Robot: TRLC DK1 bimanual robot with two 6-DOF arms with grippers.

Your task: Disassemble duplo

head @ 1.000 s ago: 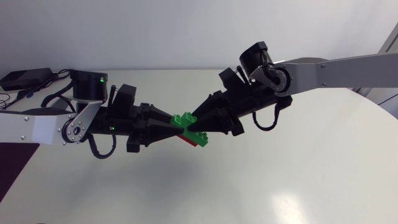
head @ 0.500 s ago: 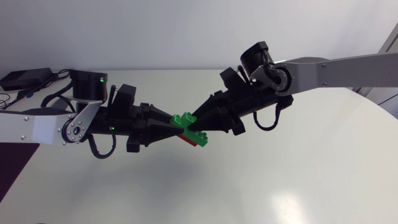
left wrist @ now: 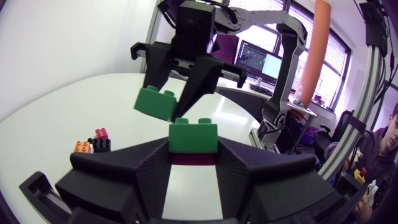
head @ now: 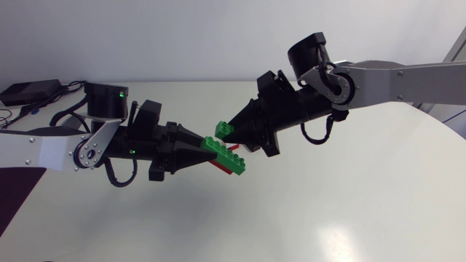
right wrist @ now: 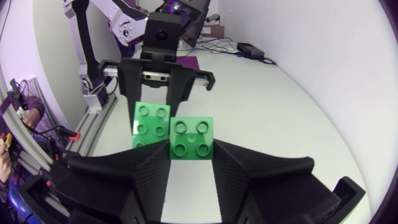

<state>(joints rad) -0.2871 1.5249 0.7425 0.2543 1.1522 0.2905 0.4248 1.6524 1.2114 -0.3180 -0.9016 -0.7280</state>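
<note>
My left gripper [head: 211, 151] is shut on a duplo stack [head: 227, 158] held above the table: a green brick on top of a red one. In the left wrist view the green brick [left wrist: 194, 135] sits between the fingers with the dark red brick [left wrist: 194, 160] under it. My right gripper [head: 228, 134] is shut on a separate green brick [head: 223, 129], just above and apart from the stack. The right wrist view shows that brick [right wrist: 191, 138] between its fingers, and my left gripper [right wrist: 155, 102] ahead with the stack's green top [right wrist: 151, 120].
A small cluster of orange, pink and black bricks [left wrist: 93, 142] lies on the white table [head: 328, 211] beside my left gripper. A black device [head: 29, 91] with cables sits at the far left corner.
My right gripper has pulled its green brick up and off the stack and moved slightly up and back. The left gripper has held the stack still.
</note>
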